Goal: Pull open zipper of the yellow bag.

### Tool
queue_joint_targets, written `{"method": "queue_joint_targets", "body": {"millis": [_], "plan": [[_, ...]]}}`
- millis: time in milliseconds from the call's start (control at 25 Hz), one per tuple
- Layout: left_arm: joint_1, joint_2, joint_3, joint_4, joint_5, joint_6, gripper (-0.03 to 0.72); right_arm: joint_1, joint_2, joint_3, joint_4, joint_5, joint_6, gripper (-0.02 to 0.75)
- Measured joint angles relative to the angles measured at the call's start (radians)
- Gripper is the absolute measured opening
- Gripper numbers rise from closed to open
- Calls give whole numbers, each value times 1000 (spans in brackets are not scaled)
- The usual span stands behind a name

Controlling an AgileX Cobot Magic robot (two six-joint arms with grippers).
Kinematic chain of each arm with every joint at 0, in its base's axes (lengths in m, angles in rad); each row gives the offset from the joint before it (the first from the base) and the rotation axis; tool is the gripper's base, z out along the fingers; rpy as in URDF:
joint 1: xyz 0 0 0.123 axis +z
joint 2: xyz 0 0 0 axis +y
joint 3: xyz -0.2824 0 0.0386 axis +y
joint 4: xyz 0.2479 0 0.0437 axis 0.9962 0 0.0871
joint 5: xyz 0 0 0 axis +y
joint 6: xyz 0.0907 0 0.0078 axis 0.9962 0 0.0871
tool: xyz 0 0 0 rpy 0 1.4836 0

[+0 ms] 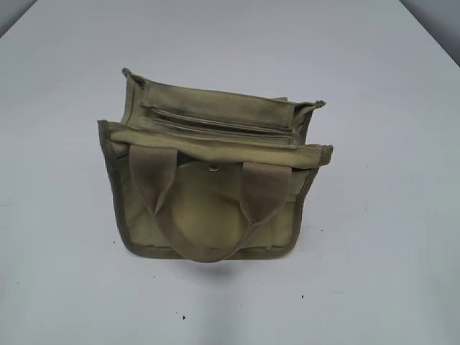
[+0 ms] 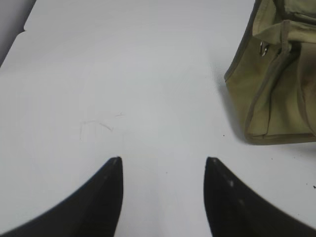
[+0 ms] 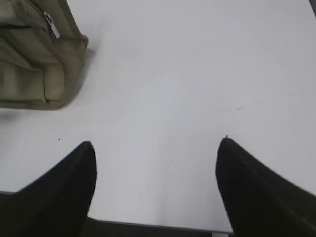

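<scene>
White counter bare around yellow bag, standing centre, zipper facing up for access. Pull tab at right end. Left tool, right tool released, flanking at 9 and 3 o'clock, well apart.

We find the yellow bag standing mid-table, zipper running along its top, left gripper to its left, right gripper to its right.
</scene>
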Motion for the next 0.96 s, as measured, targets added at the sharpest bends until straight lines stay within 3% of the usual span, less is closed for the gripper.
{"method": "queue_joint_targets", "body": {"millis": [960], "plan": [[0, 0, 0, 0, 0, 0, 384, 0, -13, 0, 65, -1, 0, 582]]}}
